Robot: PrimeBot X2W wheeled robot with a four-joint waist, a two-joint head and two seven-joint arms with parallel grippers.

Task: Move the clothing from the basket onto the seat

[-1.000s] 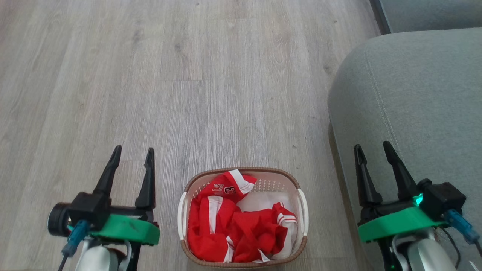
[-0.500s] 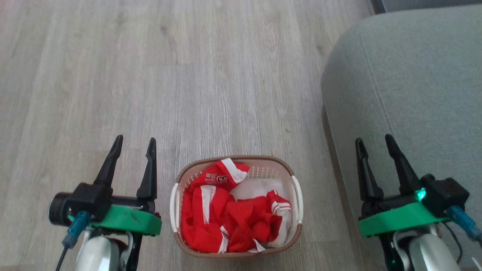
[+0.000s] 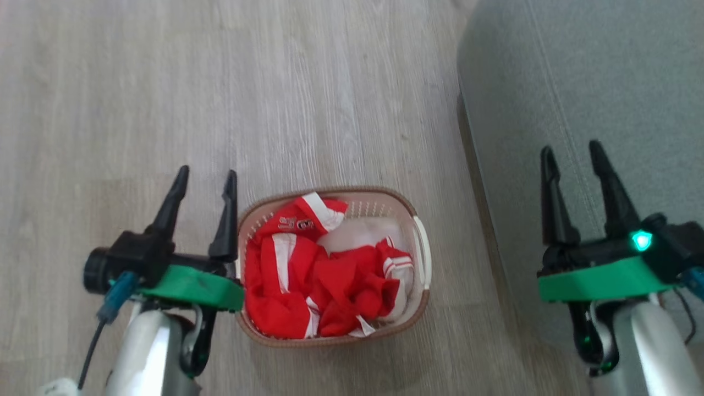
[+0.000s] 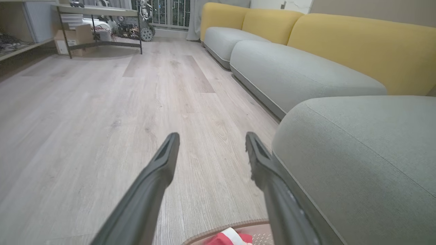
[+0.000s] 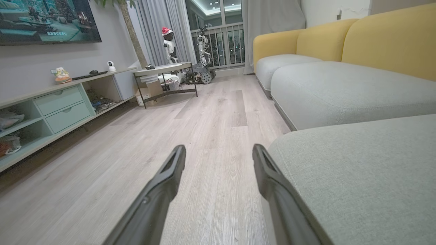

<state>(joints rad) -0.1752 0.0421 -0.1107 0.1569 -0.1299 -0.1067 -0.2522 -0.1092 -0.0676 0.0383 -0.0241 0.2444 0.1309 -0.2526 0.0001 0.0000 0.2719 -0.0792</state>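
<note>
- Upright on the pale wood floor (image 3: 137, 82), low in the middle of the head view: the basket (image 3: 330, 340), pinkish-beige with a brown woven rim, between the two arms.
- Inside the basket, all within the rim: the clothing (image 3: 308, 275), a crumpled red heap with white stripe trim. One fold at the far end with dark print, too blurred to read.
- To the robot's right of the basket, with a strip of floor between them: the seat (image 3: 577, 82), a large grey cushion with a stitched seam along its top.
- At the lower left of the head view: the left fingers (image 3: 165, 212), spread apart with nothing between them, pointing away from the robot. Inner one just beside the basket's left rim; touching or apart, not to be told.
- In the left wrist view: the left fingers (image 4: 156, 173) spread over bare floor. Basket rim (image 4: 218, 228) and a scrap of red-and-white clothing (image 4: 230, 238) at the bottom edge between them. Seat (image 4: 357, 153) close on the right.
- At the lower right of the head view: the right fingers (image 3: 553, 203), likewise spread and empty, over the near part of the seat and well apart from the basket.
- In the right wrist view: the right fingers (image 5: 163, 183) wide apart, one over the floor, the other along the rounded edge of the seat (image 5: 357, 177).
- Farther off: more grey cushions with yellow backrests (image 4: 357, 51), a low cabinet (image 5: 61, 102) along the wall, and a small table (image 5: 163, 69) near the windows.
</note>
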